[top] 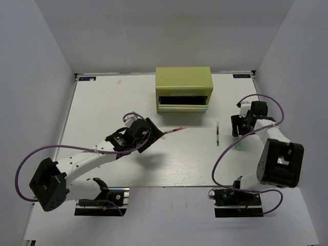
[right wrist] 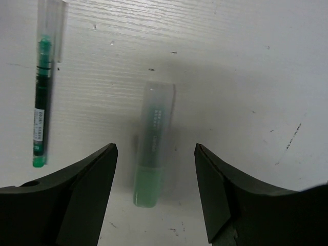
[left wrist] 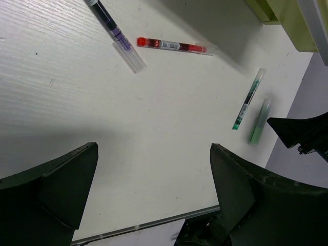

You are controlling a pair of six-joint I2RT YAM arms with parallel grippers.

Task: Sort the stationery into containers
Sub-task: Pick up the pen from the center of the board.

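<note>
A white wood-grain table (top: 102, 102) carries an olive-green metal single-drawer cabinet (top: 183, 81) at its far edge. In front of it lie a red-and-white pen (left wrist: 171, 45) and, near it, a purple-ink pen with clear cap (left wrist: 115, 32). To the right, a dark thin green-ink pen (right wrist: 41, 113) lies beside a pale green marker (right wrist: 152, 148).

left arm (top: 82, 163): white links, black joint blocks | right arm (top: 272, 134): same white-and-black build, large black block at the elbow | cables (top: 214, 168): purple, looped along each arm | bases (top: 100, 205): black plates with thin wires | left end effector (left wrist: 154, 202): dark matte wedge fingers (left wrist: 51, 195) | right end effector (right wrist: 156, 202): same
</note>
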